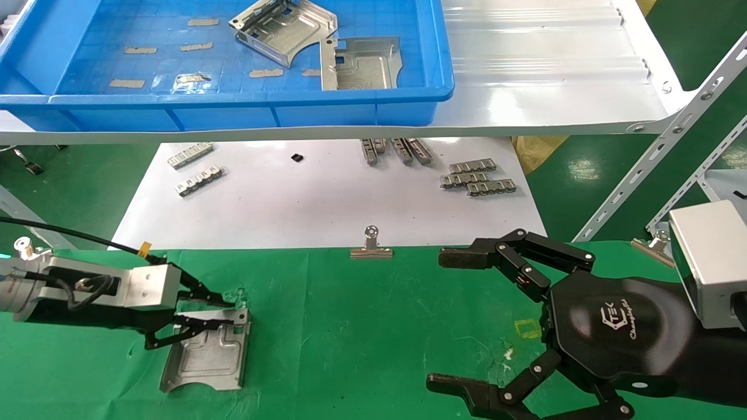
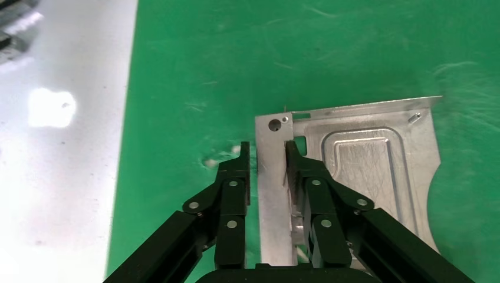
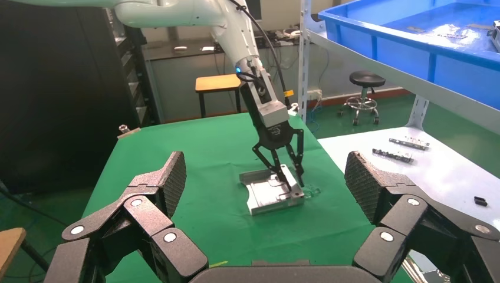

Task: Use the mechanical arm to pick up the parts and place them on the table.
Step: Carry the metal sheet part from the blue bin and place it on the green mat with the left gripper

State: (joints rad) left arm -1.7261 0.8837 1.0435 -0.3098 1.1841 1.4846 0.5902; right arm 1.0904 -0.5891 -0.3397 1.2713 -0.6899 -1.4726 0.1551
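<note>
One silvery part (image 1: 207, 356) lies flat on the green table (image 1: 350, 326) at the front left. My left gripper (image 1: 224, 312) is low over its far folded edge, jaws a little apart, one finger on each side of that edge. The left wrist view shows the part (image 2: 359, 159), the left gripper (image 2: 268, 156) and a thin gap beside one finger (image 2: 236, 177). My right gripper (image 1: 443, 319) hangs wide open and empty over the table's right side. In the right wrist view (image 3: 266, 177) the part (image 3: 271, 197) lies farther off. Two more parts (image 1: 283, 32) (image 1: 362, 61) lie in the blue tray (image 1: 233, 99).
The tray stands on a white shelf above a white board (image 1: 327, 204). Small toothed strips (image 1: 478, 178) (image 1: 192, 154) lie on the board. A binder clip (image 1: 371, 245) sits on the table's far edge. A slanted shelf strut (image 1: 659, 157) rises at the right.
</note>
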